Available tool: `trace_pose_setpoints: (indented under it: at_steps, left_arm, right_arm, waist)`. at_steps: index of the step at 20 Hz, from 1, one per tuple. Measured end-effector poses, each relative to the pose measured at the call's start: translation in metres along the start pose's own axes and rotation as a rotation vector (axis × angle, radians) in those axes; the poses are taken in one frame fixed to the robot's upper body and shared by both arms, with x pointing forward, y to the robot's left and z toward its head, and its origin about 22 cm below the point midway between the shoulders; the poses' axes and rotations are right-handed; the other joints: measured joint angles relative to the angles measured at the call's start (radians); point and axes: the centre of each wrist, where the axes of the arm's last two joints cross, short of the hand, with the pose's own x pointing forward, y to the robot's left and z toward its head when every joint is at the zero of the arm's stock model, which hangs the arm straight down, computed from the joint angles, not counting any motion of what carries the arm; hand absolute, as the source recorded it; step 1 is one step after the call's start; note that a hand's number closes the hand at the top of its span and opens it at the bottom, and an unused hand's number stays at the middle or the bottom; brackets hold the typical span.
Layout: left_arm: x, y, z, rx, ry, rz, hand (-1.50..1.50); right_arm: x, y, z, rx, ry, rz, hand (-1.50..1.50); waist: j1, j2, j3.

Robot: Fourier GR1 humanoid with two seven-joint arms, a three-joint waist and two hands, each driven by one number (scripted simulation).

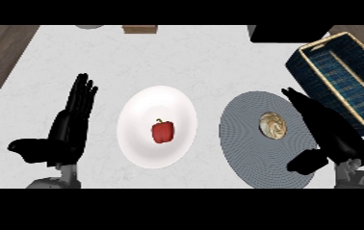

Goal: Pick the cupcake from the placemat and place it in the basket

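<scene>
The cupcake (273, 125), a small beige swirl seen from above, sits on the round grey placemat (245, 137) at the right of the counter. My right hand (328, 133) lies just right of the cupcake, fingers straight and pointing up-left, thumb low near the placemat's edge, apart from the cupcake. The dark blue basket (334, 72) with a tan rim stands at the far right, behind that hand. At the left, my left hand (71, 123) rests open with its fingers up.
A white plate (142, 137) holding a red bell pepper (162, 131) stands in the middle, left of the placemat. A black block (288, 33) and a small brown box (139, 29) sit along the counter's back edge.
</scene>
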Motion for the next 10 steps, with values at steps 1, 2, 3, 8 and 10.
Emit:
trace_pose_setpoints:
  at_steps: [1,2,3,8,10]
  left_arm:
    - [0.0,-0.002,-0.004,0.0,0.001,-0.004,0.0]
    - [0.0,-0.002,-0.002,0.0,0.003,-0.007,0.0]
    - [-0.003,-0.004,0.0,-0.001,0.002,-0.003,0.0]
    - [-0.003,0.006,0.006,-0.003,0.005,-0.003,0.0]
    - [0.002,0.003,0.006,-0.003,0.006,-0.005,0.0]
  right_arm:
    - [0.005,0.0,-0.004,-0.006,0.0,0.002,-1.5]
    - [0.006,0.001,-0.004,-0.009,0.003,0.005,-1.5]
    - [0.004,0.005,-0.005,-0.014,0.002,0.005,-1.5]
    - [0.0,0.013,-0.011,-0.016,0.008,0.003,-1.5]
    - [-0.003,0.017,-0.016,-0.015,0.015,0.004,-1.5]
  waist:
    - [0.0,0.0,0.0]
    - [0.0,0.0,0.0]
    - [0.0,0.0,0.0]
    - [0.0,0.0,0.0]
    - [0.001,0.0,0.0]
